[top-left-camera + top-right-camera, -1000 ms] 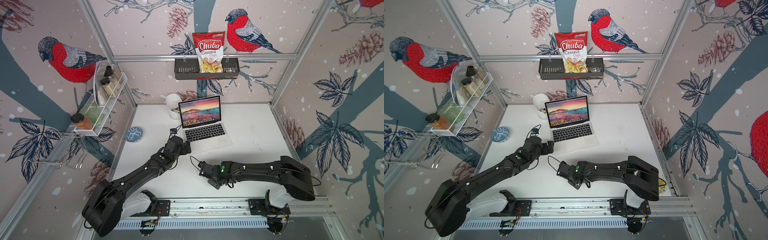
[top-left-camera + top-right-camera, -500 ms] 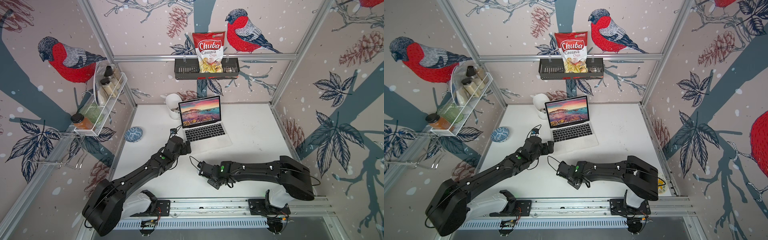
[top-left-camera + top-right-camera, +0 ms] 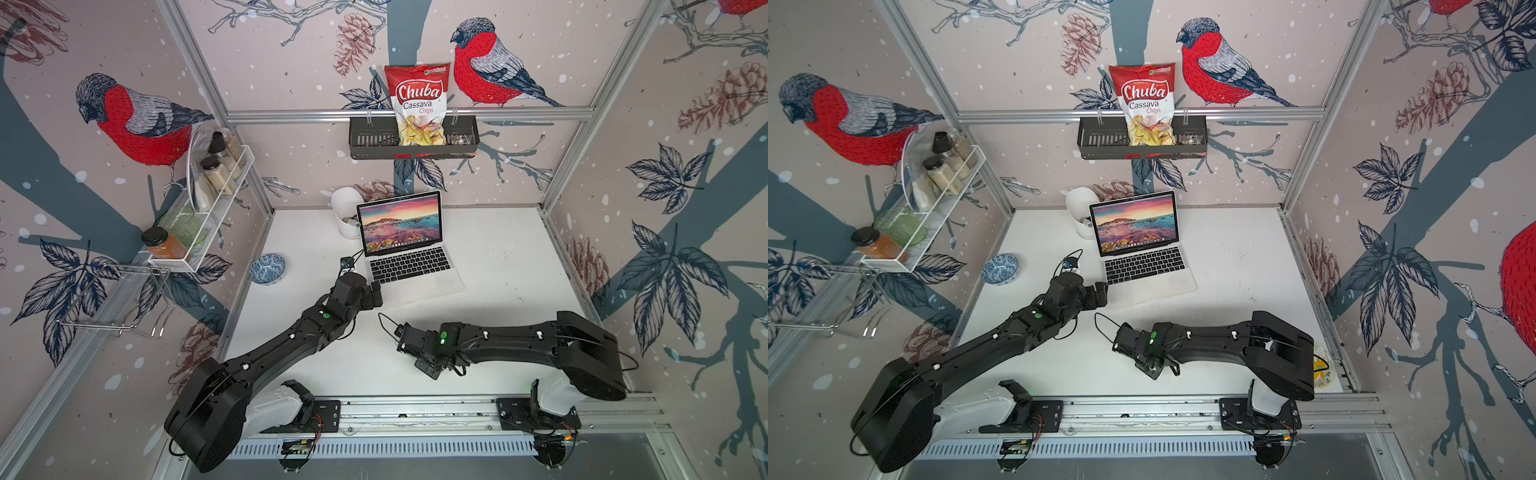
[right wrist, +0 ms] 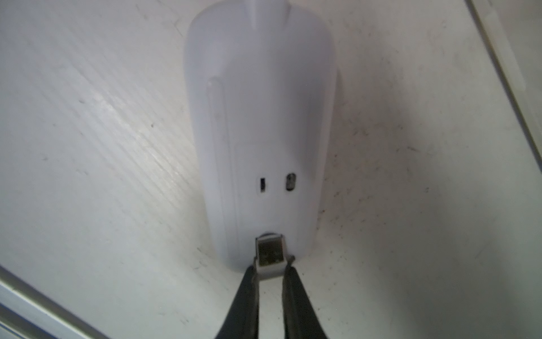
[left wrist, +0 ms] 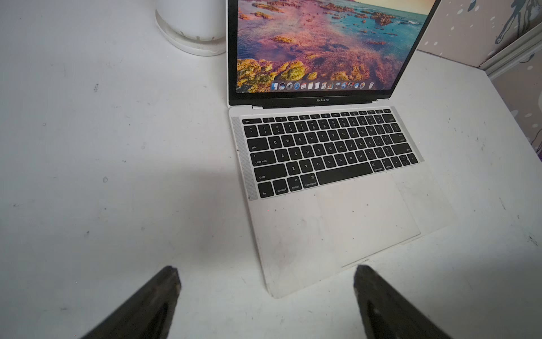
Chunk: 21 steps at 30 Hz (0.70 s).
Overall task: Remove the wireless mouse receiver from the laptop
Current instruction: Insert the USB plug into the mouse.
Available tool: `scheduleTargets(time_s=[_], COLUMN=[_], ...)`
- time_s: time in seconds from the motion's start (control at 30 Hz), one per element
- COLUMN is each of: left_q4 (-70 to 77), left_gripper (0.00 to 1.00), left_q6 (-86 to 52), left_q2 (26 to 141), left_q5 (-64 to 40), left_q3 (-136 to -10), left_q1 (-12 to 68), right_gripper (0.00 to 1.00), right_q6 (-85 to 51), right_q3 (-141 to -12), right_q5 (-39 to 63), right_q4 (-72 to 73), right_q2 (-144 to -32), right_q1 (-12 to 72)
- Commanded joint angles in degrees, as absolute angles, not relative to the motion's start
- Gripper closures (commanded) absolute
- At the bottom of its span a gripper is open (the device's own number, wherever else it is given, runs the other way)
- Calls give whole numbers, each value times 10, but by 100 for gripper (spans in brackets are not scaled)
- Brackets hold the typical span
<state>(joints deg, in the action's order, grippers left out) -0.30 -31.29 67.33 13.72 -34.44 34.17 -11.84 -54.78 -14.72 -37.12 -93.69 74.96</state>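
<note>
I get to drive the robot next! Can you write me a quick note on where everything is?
Left gripper: open, empty, near the front corner of the laptop.
Right gripper: closed on the receiver, at the slot in the wireless mouse, whose white underside shows.
Done: the receiver is out of the laptop.
Left: probably seat it in the mouse, let go, pull both arms back.

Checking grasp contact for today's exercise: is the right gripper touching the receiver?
Touching. Right wrist view: the right gripper has both fingers against the receiver, no gap.
</note>
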Motion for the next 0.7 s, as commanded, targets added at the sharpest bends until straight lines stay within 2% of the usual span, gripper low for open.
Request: scheduleTargets(time_s=[0.0,0.23,0.67], left_q4=[16,15,16], left_gripper=[3,3,3], left_q6=[-308,-308,-308], left_q2=[675,676,677], left_q5=[141,140,140], left_q3=[-348,-348,-348], left_q1=[343,343,343], right_gripper=[80,73,70], right_q6=[-116,-115,-115], right_q3=[-550,-552,-560], right_q5=[-146,-147,-147], right_q4=[-376,-377,-385], right_q2=[-937,-937,-934], right_q1=[750,750,750])
